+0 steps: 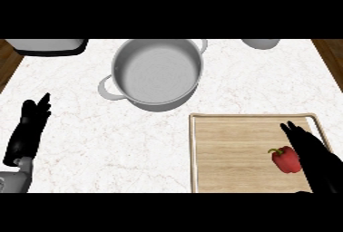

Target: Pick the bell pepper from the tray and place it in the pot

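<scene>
Nearest, at the right, the robot's black right hand lies over the pale wooden tray, fingers straight and holding nothing, just beside the red bell pepper, which rests on the tray's right part. At the left, the black left hand rests open on the white marble counter. Farther back stands the grey metal pot.

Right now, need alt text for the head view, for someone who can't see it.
A red bell pepper lies on a wooden tray at lower right, with the black right hand open just beside it. An empty grey pot stands further back on the marble counter, and the left hand rests open at the left edge.
</scene>
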Available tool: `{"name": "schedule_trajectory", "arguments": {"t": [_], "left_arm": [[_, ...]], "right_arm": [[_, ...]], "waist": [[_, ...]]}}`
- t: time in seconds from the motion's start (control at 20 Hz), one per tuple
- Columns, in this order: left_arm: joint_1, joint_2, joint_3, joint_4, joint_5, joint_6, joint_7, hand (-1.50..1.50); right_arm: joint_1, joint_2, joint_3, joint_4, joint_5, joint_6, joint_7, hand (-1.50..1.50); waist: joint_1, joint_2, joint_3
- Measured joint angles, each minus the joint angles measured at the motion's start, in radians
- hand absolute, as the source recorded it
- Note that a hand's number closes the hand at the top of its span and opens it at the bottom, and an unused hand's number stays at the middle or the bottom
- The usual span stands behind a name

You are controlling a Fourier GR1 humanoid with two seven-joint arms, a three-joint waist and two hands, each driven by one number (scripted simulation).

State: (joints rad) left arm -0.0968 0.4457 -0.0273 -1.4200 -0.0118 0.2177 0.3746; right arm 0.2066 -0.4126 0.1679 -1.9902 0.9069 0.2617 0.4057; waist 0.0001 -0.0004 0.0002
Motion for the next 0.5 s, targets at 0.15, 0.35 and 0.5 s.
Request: {"name": "schedule_trajectory", "arguments": {"t": [0.15, 0.35, 0.5], "left_arm": [[-0.007, -0.006, 0.023, 0.003, -0.012, -0.022, 0.001, 0.00], [0.003, -0.032, 0.042, 0.002, -0.031, -0.034, -0.004, 0.00], [0.010, -0.045, 0.057, -0.009, -0.052, -0.048, -0.002, 0.00]], "right_arm": [[-0.009, 0.015, -0.015, 0.030, 0.017, 0.014, -0.005, -1.50], [-0.024, 0.029, -0.047, 0.096, 0.023, 0.019, -0.039, -1.50], [-0.044, 0.051, -0.053, 0.112, 0.038, 0.040, -0.036, -1.50]], "waist": [[-0.001, 0.000, 0.000], [-0.001, 0.000, 0.000], [-0.001, 0.000, 0.000]]}}
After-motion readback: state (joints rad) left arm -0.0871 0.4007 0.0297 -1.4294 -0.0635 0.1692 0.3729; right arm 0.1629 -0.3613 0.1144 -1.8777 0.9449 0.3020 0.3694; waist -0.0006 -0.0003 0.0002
